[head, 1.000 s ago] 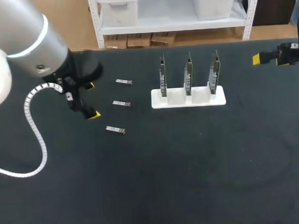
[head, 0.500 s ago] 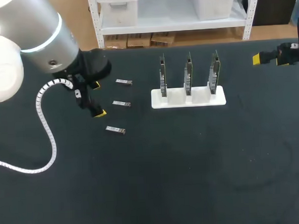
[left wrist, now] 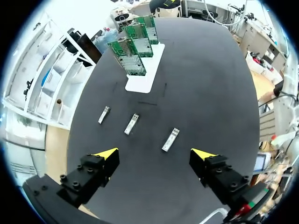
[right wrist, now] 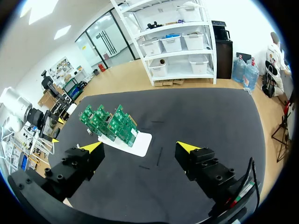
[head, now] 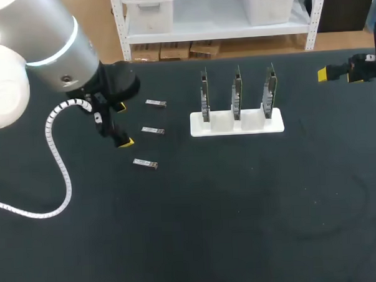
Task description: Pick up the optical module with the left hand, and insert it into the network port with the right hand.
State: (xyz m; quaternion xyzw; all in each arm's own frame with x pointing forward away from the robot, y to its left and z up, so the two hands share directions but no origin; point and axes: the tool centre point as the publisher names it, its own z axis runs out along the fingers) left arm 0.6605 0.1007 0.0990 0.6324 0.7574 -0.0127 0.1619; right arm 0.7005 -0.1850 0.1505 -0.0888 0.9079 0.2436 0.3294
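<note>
Both grippers empty, jaws wide; three modules lie loose on the table.
The left gripper hangs in the upper left of the head view, jaws spread wide, just left of the middle module in the column of three. In its wrist view all three lie ahead of the tips. The right gripper, far upper right, is equally wide and holds nothing. Three boards stand upright in a white stand, upper centre.

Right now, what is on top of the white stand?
Three green circuit boards stand upright in a row on the white stand. Their bottom edges are hidden down in the stand, so how they are held cannot be seen.
</note>
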